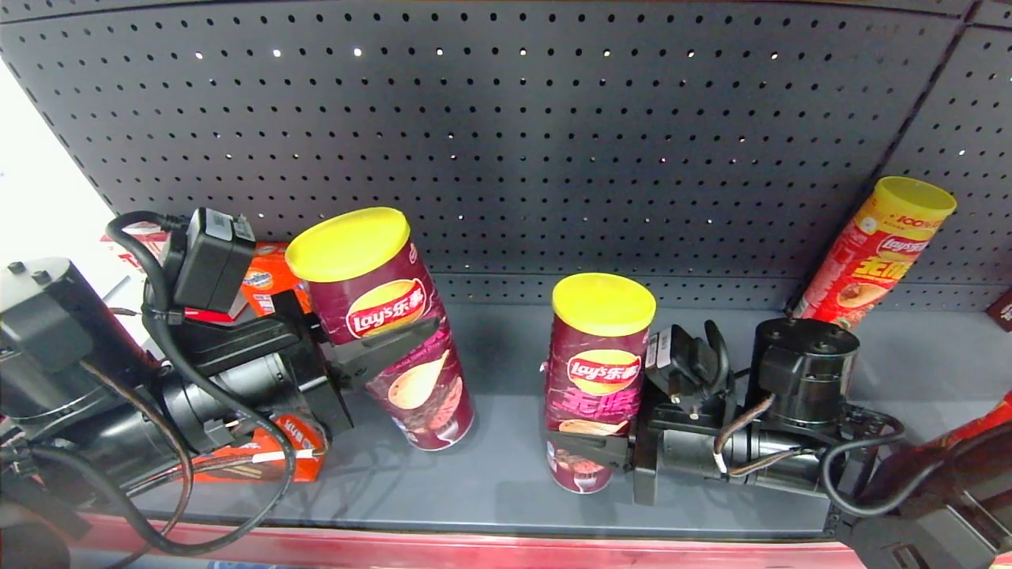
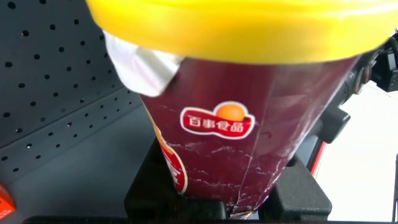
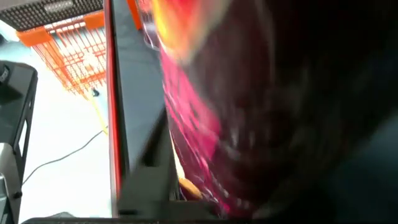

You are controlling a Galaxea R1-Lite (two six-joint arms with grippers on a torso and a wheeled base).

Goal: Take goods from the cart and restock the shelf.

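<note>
— What does the left gripper [image 1: 386, 349] have?
— It pinches a maroon chip can [image 1: 371, 296] around the middle. The can tilts, yellow lid up, with its base down by the shelf [image 1: 506, 379]; I cannot tell whether it touches.
— And the right gripper [image 1: 589, 431]?
— It is opening low around a second maroon can [image 1: 601, 371], which stands upright on the shelf, well apart from the first.
— Anything else nearby?
— A red can [image 1: 870, 261] leans against the pegboard [image 1: 553, 142] beyond the right gripper, and orange boxes [image 1: 273, 468] lie just behind the left gripper, under its arm.
</note>
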